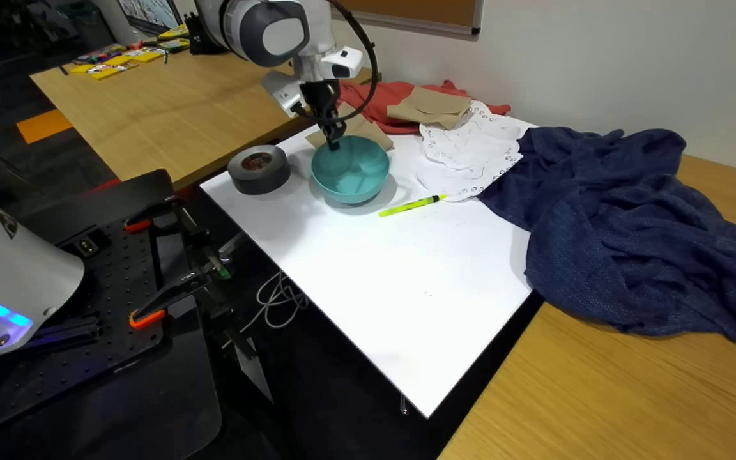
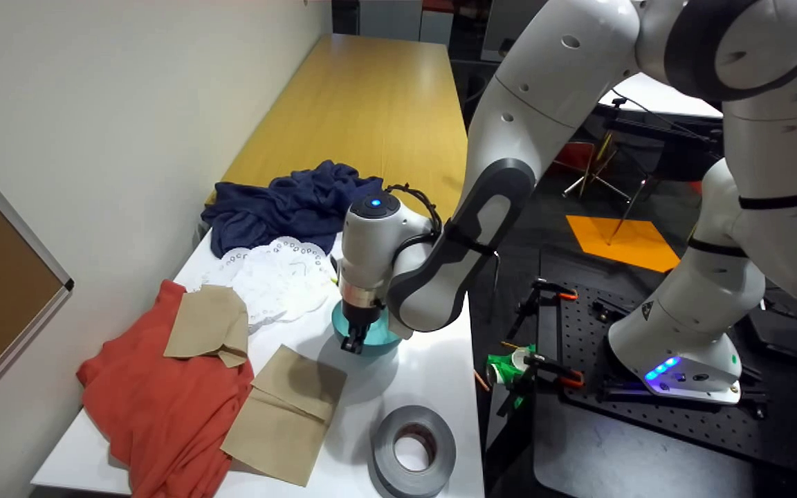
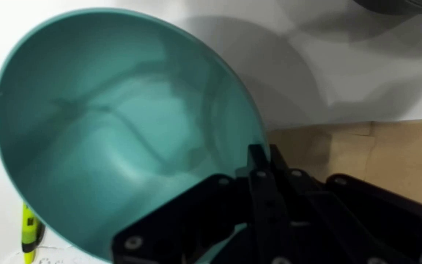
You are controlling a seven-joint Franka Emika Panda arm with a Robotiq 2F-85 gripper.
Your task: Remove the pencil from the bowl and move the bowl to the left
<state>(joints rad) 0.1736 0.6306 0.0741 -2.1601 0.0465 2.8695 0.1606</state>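
The blue-green bowl point(image 1: 354, 167) has dark shadows point(image 3: 64, 104) inside it, and the end effector point(image 3: 266, 156) pinches its rim from inside and outside; I can't tell if the bowl's bottom touches the white table point(image 1: 374, 275). The yellow-green pencil point(image 1: 409, 206) lies on the table just beside the bowl, its tip by the lacy white paper point(image 1: 470, 153). A grey tape roll point(image 1: 260, 182) sits near the bowl too.

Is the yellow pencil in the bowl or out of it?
Out. The pencil lies on the white tabletop, and no pencil shows inside the bowl.
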